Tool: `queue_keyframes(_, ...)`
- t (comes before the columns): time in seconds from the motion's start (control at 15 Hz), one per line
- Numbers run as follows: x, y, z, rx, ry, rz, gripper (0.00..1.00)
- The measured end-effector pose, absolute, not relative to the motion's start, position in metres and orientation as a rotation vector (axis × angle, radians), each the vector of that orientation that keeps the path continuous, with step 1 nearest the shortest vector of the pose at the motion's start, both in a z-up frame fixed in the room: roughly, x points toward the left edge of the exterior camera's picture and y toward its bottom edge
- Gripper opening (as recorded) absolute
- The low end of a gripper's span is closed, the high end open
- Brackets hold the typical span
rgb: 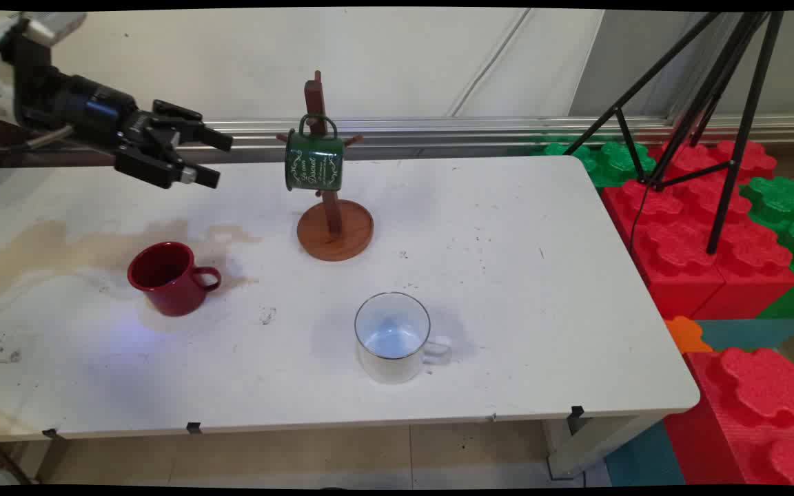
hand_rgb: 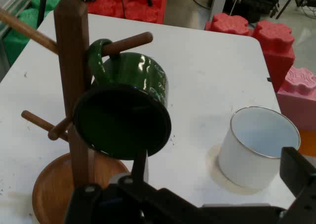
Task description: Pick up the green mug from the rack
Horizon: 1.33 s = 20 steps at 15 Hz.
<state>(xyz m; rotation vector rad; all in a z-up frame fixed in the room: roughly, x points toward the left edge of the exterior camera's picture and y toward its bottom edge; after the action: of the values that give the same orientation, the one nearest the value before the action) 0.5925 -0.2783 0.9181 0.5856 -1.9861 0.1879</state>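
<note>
Hovering gripper (rgb: 212, 162), fingers spread wide, holding nothing.
Green mug (rgb: 313, 162) hangs on the wooden rack (rgb: 334, 231) just beside it.

The main view is looking down from above the near side of the table (rgb: 507, 331) toward the wall. The hand view is looking along the gripper, close to the mug tree (hand_rgb: 71, 86). Both are sharing the green mug (rgb: 313, 162) and white mug (rgb: 393, 337).

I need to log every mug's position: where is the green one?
The green mug hangs by its handle on a peg of the wooden mug tree at the table's far middle, right of the open gripper.
</note>
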Motion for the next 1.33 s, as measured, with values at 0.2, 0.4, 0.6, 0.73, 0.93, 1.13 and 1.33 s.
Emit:
queue_keyframes(0.2,0.586,-0.287,0.905,0.613,-1.968,0.172,1.0)
queue_keyframes(0.4,0.578,-0.296,0.893,0.633,-1.95,0.157,1.0)
queue_keyframes(0.6,0.571,-0.303,0.884,0.647,-1.933,0.148,1.0)
queue_keyframes(0.73,0.566,-0.308,0.878,0.659,-1.916,0.144,1.0)
queue_keyframes(0.93,0.558,-0.315,0.871,0.674,-1.894,0.137,1.0)
queue_keyframes(1.13,0.549,-0.32,0.863,0.692,-1.867,0.129,1.0)
queue_keyframes(1.33,0.543,-0.324,0.858,0.707,-1.847,0.123,1.0)
